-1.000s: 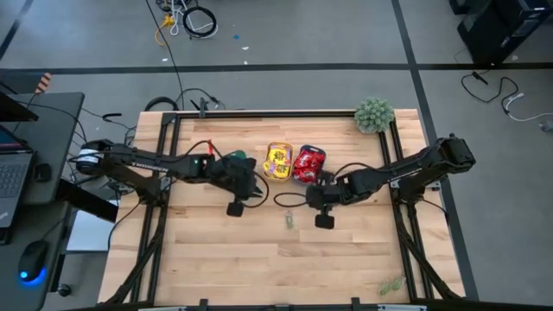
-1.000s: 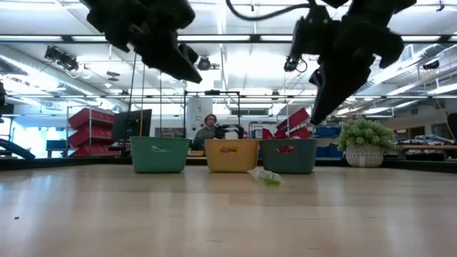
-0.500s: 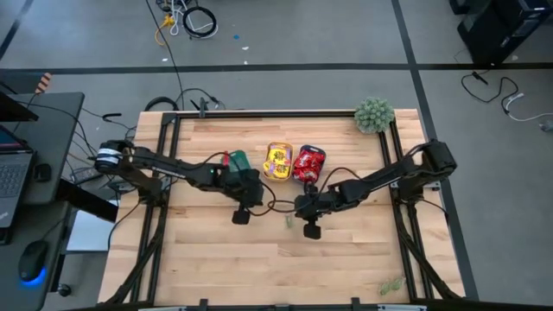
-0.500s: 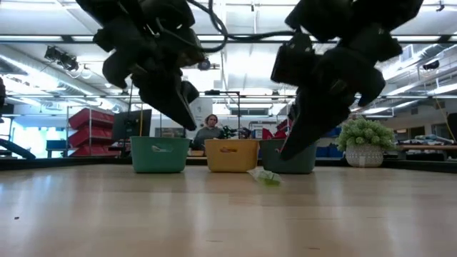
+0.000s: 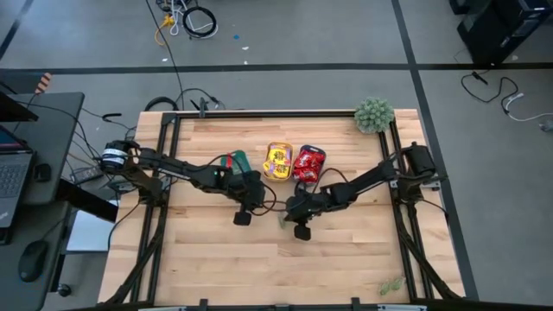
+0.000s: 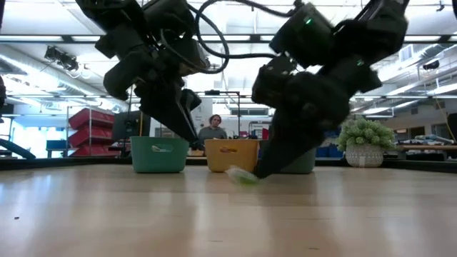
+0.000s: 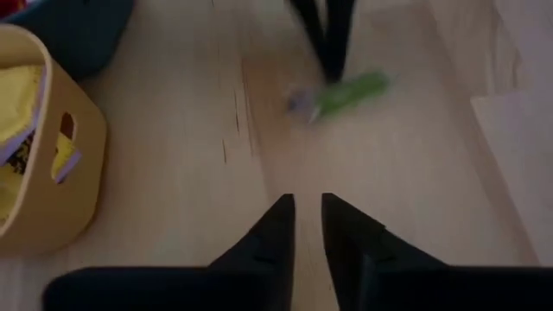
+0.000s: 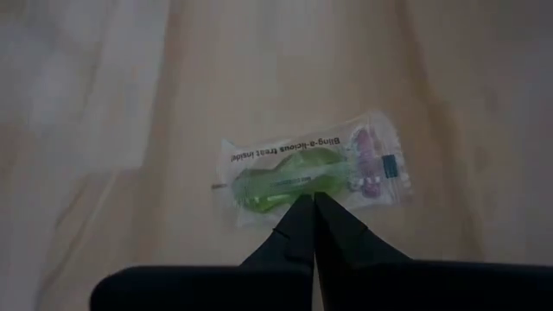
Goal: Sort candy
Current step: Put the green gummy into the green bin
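Crinkly clear-wrapped green candy (image 8: 304, 171) on pale wood table (image 8: 130, 104), right gripper (image 8: 309, 206) touching.

The right gripper (image 8: 309, 200) stands with fingers together at the green candy (image 8: 298, 177), bare table (image 5: 259, 259) all round it. Just beside it, on the candy's other side, the left gripper (image 7: 307, 212) narrows the way. Beyond both stand the teal tray (image 6: 160, 154), yellow tray (image 6: 230, 155) and blue tray (image 6: 301, 161); the plant (image 5: 373, 114) is well apart.
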